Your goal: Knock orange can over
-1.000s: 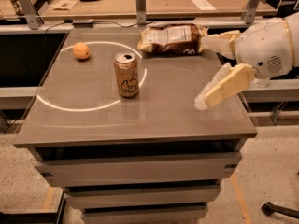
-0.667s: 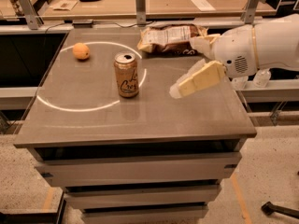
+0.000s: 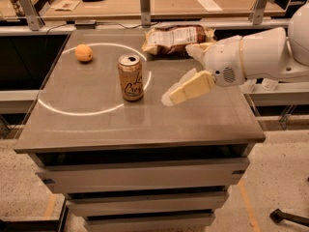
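The orange can stands upright on the grey table, left of centre, with its silver pull-tab top showing and dark script on its tan side. My gripper hovers well above the table to the right of the can, about a can's width away, not touching it. Its cream fingers are spread wide apart, point left toward the can and hold nothing. The white arm reaches in from the right.
A small round orange fruit lies at the back left of the table. A crinkly brown-and-white snack bag lies at the back, behind my wrist. A wooden bench stands behind the table.
My gripper has moved left across the table toward the can. The can, the fruit and the bag have not moved.
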Controlling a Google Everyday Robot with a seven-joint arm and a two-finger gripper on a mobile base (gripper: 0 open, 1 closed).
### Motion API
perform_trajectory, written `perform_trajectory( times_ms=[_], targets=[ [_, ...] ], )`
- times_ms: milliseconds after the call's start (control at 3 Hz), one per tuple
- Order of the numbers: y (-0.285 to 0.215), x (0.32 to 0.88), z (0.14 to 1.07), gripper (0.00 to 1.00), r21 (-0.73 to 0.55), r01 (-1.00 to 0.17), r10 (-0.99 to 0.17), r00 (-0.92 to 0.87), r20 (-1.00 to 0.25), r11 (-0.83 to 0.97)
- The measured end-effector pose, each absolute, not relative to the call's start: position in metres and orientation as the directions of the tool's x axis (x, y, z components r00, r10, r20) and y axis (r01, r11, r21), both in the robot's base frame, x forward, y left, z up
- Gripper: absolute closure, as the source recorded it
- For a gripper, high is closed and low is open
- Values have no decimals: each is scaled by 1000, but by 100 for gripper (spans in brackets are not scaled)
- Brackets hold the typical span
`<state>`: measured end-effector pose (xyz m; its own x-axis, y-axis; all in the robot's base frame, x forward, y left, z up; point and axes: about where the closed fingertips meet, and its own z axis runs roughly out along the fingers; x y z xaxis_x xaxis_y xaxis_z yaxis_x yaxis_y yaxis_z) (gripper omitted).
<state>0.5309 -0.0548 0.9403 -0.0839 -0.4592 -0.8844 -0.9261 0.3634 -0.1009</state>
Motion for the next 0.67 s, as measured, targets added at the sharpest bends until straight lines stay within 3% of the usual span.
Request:
perform_trajectory(
  times_ms=[667],
  targets=[
    [-32, 575, 911, 0, -131, -915, -453, -61, -889, 381]
  ],
)
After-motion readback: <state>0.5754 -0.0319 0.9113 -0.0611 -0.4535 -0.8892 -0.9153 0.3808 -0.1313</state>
